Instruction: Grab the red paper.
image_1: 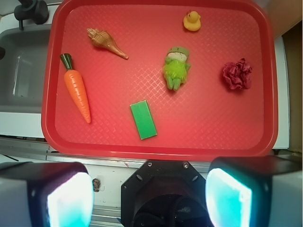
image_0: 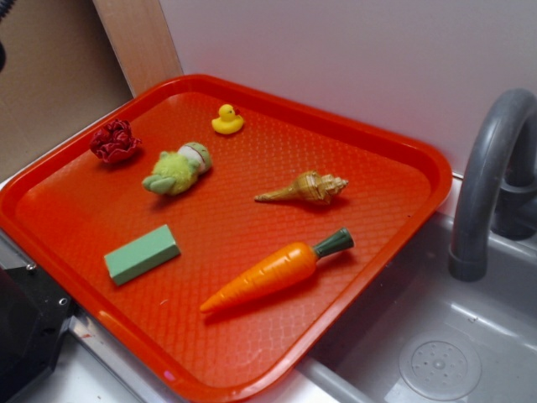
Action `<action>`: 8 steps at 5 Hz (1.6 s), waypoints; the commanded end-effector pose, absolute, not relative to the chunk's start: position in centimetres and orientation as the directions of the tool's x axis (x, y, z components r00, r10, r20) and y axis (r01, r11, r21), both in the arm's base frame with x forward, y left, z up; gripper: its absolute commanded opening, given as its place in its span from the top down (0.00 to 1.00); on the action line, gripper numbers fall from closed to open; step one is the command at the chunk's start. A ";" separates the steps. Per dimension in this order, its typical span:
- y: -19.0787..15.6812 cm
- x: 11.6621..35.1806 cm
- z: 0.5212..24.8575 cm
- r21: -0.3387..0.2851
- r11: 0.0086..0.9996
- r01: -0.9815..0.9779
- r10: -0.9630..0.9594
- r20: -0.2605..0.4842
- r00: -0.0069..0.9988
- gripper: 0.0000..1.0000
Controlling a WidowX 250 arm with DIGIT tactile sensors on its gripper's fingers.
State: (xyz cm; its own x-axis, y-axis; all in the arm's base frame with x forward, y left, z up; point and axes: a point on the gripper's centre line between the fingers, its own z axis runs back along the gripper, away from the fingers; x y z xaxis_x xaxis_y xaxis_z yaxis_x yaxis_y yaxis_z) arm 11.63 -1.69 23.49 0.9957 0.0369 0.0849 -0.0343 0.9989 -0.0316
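The red paper [image_0: 115,141] [image_1: 237,74] is a small dark red crumpled wad lying on the orange-red tray [image_0: 394,151] [image_1: 156,151], near its far left edge in the exterior view and at the right side in the wrist view. My gripper [image_1: 149,196] hangs high above the tray's near edge, well away from the wad. Its two pale fingers [image_1: 71,201] stand wide apart, open, with nothing between them. In the exterior view the gripper itself is out of frame.
On the tray also lie a yellow duck [image_0: 226,120] [image_1: 191,21], a green plush toy [image_0: 176,170] [image_1: 176,68], a seashell [image_0: 306,189] [image_1: 105,41], a toy carrot [image_0: 277,269] [image_1: 76,92] and a green block [image_0: 141,253] [image_1: 143,119]. A grey sink with faucet [image_0: 487,185] adjoins the tray.
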 end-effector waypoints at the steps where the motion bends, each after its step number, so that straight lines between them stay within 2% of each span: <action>1: -1.7 11.6 23.5 -0.032 0.999 -0.034 0.037 0.085 0.996 0.00; 3: 0.4 17.3 22.4 0.006 0.989 -0.148 0.145 0.169 0.975 0.00; 4: 3.3 20.4 21.6 0.046 0.975 -0.215 0.200 0.217 0.955 0.00; 5: 7.7 23.4 20.9 0.107 0.947 -0.303 0.255 0.323 0.912 0.00; 6: 10.9 24.9 19.5 0.149 0.928 -0.341 0.272 0.355 0.894 0.00; 7: 12.9 25.3 16.4 0.206 0.918 -0.339 0.276 0.283 0.918 0.00; 8: 14.7 25.0 14.2 0.238 0.913 -0.332 0.286 0.207 0.936 0.00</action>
State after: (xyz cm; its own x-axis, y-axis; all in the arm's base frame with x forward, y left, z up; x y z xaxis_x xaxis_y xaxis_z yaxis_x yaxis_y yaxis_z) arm 25.20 13.30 12.34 0.9487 0.2741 0.1577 -0.3052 0.9242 0.2296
